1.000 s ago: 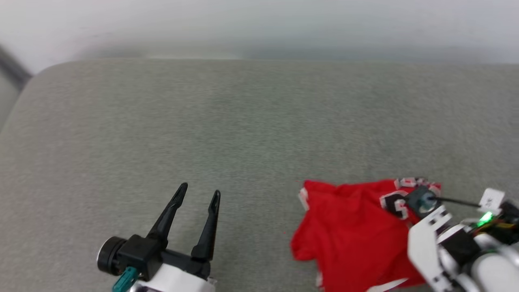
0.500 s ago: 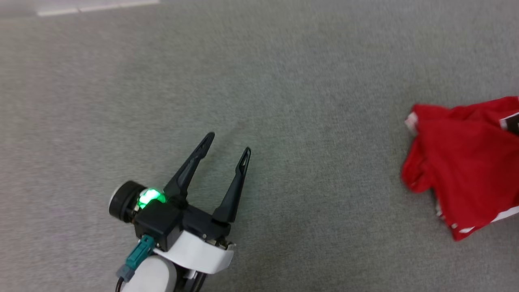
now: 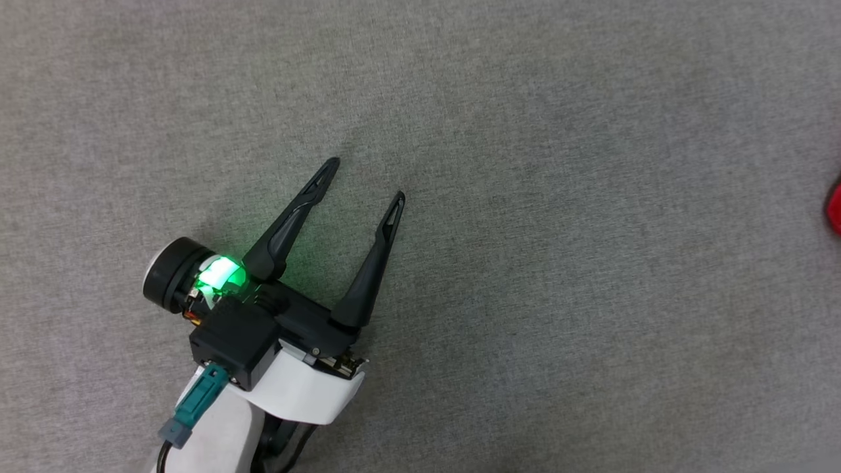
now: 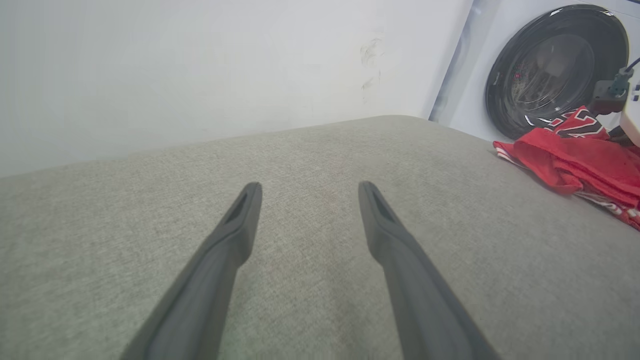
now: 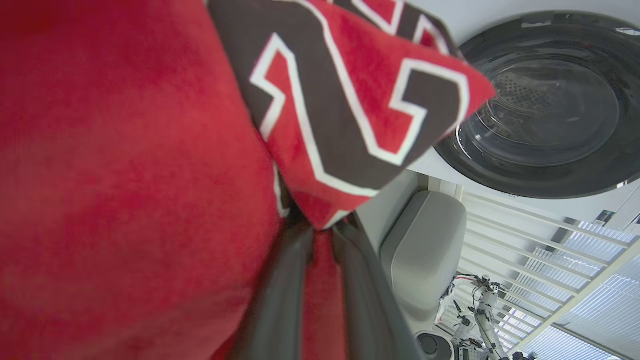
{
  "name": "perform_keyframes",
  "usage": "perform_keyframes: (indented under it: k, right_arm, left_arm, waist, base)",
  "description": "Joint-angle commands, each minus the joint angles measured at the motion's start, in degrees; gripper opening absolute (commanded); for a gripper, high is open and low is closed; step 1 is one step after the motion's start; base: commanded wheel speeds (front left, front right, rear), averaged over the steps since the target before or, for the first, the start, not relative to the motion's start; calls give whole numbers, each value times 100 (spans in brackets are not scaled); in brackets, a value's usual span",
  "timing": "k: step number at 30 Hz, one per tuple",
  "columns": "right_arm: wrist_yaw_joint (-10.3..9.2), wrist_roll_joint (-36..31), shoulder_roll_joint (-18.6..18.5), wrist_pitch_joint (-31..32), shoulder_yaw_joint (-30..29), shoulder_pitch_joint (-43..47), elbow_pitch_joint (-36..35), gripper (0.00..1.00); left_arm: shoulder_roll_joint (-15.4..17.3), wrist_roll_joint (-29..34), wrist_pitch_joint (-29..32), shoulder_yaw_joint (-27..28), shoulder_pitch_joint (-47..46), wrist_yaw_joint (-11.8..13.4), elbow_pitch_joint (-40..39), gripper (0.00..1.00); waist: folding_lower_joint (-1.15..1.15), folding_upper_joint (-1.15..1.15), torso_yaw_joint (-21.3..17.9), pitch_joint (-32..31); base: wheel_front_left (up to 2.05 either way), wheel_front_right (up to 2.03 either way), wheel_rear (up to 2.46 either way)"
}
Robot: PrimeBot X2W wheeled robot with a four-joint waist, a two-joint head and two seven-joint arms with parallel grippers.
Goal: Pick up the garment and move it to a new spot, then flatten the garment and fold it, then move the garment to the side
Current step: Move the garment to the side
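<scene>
The garment [image 5: 125,190] is bright red fabric with black, white-outlined numerals; in the right wrist view my right gripper [image 5: 320,240] is shut on a fold of it, with red cloth pinched between the two dark fingers. It lies bunched on the grey cushion [image 4: 310,150] at the far right of the left wrist view, the garment [image 4: 575,155] well apart from my left gripper [image 4: 308,187]. In the head view my left gripper [image 3: 366,179] stands open over bare cushion, nothing between its fingers, and a red sliver of the garment [image 3: 836,210] shows at the right edge.
A washing machine's round dark door [image 4: 555,70] stands just behind the garment. A white wall [image 4: 200,65] backs the cushion. The grey cushion surface [image 3: 558,295] spreads wide around the left gripper. A grey chair [image 5: 425,250] and window blinds [image 5: 575,280] show past the garment.
The head camera has swung left and down, so the garment slid to the picture's right edge and the right gripper left it. The left gripper stays open; the right keeps its grip.
</scene>
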Motion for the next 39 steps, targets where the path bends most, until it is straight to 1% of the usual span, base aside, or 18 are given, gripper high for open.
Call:
perform_keyframes:
  k: [1, 4, 5, 10, 11, 12, 15, 20, 22, 27, 31, 35, 39]
  right_arm:
    - [-9, -128, 95, -174, -90, -161, 127, 0]
    - [-8, -234, 181, -332, -189, -235, 293, 0]
    - [-8, -349, 271, -431, -316, -295, 430, 0]
    - [-9, -561, 390, -491, -568, -388, 608, 0]
    - [-9, -590, 453, -507, -626, -399, 594, 20]
    - [-9, -579, 540, -450, -722, -418, 620, 100]
    - [-8, -704, 601, -551, -678, -385, 395, 100]
    - [-8, -593, 774, -619, -524, -464, -163, 100]
    - [-7, -492, 938, -647, -491, -457, -395, 100]
    - [-8, -331, 1271, -768, -428, -235, -1050, 100]
    - [-6, -231, 1798, -942, -621, 98, -1651, 100]
    - [-8, -109, 2456, -1149, -799, 584, -2252, 100]
    - [-6, 46, 3111, -1438, -838, 1053, -2620, 100]
  left_arm:
    - [27, 37, -12, 5, -91, 6, -27, 100]
    - [48, 48, -12, 15, -100, 7, -35, 100]
    - [45, 37, -12, 35, -82, 7, -36, 100]
    - [24, 26, -12, 17, -62, 6, -1, 100]
    - [8, 30, -12, 21, -60, 6, 16, 100]
    - [-6, 40, -12, 40, -46, 7, 32, 100]
    - [-78, 16, -12, 92, 18, 6, 84, 100]
    - [-204, -26, -12, 306, 193, 15, 189, 100]
    - [-307, -82, -12, 442, 309, 19, 271, 100]
    - [-442, -173, -12, 748, 650, 19, 533, 100]
    - [-547, -261, -12, 1036, 933, 43, 838, 100]
    - [-654, -335, -12, 1315, 1210, 90, 983, 100]
    - [-710, -344, -12, 1500, 1432, 95, 1046, 100]
  waist:
    - [-1, 0, 56, 108]
    - [-1, 0, 96, 156]
    - [-1, 0, 121, 173]
    - [-1, 0, 182, 138]
    - [-1, 0, 199, 95]
    - [-1, 0, 204, 35]
    - [-1, 0, 211, -170]
    - [-1, 0, 228, -680]
    - [-1, 0, 282, -980]
    - [-1, 0, 486, -1641]
    - [-1, 0, 688, -2123]
    - [-1, 0, 882, -2501]
    - [-1, 0, 1059, -2794]
  base:
    - [0, 0, 0]
    - [0, 0, 0]
    - [0, 0, 0]
    - [0, 0, 0]
    - [0, 0, 0]
    - [0, 0, 0]
    - [0, 0, 0]
    - [0, 0, 0]
    - [0, 0, 0]
    - [0, 0, 0]
    - [0, 0, 0]
    - [0, 0, 0]
    - [0, 0, 0]
